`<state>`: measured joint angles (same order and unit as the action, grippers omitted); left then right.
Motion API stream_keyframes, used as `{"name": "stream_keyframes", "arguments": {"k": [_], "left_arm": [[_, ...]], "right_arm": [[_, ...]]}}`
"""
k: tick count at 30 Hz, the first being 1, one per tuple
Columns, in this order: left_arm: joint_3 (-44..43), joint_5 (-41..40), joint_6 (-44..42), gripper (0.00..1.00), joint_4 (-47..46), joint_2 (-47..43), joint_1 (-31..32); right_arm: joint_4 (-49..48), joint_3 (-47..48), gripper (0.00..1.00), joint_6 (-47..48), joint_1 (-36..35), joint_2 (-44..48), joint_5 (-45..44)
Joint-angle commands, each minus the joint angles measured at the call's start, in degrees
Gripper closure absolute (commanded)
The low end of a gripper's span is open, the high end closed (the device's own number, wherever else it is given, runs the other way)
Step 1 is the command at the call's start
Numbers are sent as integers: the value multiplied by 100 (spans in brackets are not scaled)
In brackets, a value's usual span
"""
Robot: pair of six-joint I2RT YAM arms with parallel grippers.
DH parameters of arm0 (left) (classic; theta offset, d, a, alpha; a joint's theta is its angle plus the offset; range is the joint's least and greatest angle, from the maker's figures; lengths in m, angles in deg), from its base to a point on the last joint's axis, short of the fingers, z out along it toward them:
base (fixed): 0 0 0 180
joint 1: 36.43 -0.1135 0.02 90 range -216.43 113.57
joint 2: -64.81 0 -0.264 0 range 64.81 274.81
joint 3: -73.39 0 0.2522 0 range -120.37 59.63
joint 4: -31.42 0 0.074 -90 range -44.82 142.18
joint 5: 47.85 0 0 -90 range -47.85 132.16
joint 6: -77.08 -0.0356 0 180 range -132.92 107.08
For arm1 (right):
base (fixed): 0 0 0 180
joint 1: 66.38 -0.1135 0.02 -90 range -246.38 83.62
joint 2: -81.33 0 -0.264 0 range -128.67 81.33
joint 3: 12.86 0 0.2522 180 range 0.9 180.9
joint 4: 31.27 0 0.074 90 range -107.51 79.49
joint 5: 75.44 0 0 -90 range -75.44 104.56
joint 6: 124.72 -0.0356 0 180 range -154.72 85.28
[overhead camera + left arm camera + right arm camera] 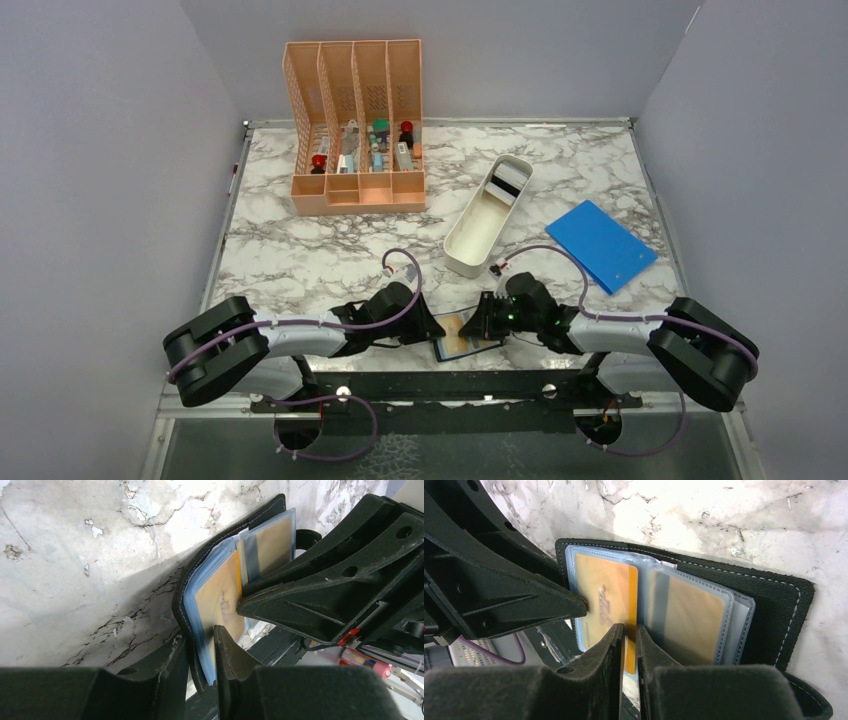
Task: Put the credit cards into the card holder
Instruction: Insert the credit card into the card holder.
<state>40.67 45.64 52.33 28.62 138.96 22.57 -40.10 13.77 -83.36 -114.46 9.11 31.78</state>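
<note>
Marble top (724, 510) w/ stitched blk card holder (774, 605), glossy gold card (604, 597).

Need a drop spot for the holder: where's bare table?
Free: marble between peach organizer and left gripper; far-right corner behind blue sheet. Crowded: near centre, left gripper on card holder, right gripper over gold card, white tray beyond.

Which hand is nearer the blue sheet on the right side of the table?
Right. The right hand sits near-left of the blue sheet, slightly open over a gold card in the card holder; the left hand clamps its other edge, farther left.
</note>
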Motion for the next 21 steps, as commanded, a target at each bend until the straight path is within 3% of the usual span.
{"name": "stream_keyframes", "arguments": {"k": [1,7,10,17,21], "left_arm": [[-48,66,-52,74,-85,-86,58],[-110,25,-140,87,331,-272,58],[-140,-14,-223,89,587,-419,59],[-496,-21,-524,89,1438,-603,16],[-702,12,-635,89,1944,-670,-18]], "right_arm": [[151,161,81,192,-97,-4,243],[568,220,72,308,-97,154,130],[1071,326,70,423,-97,533,-135],[1692,510,70,608,-97,1057,-368],[1644,459,76,660,-97,1016,-492]]}}
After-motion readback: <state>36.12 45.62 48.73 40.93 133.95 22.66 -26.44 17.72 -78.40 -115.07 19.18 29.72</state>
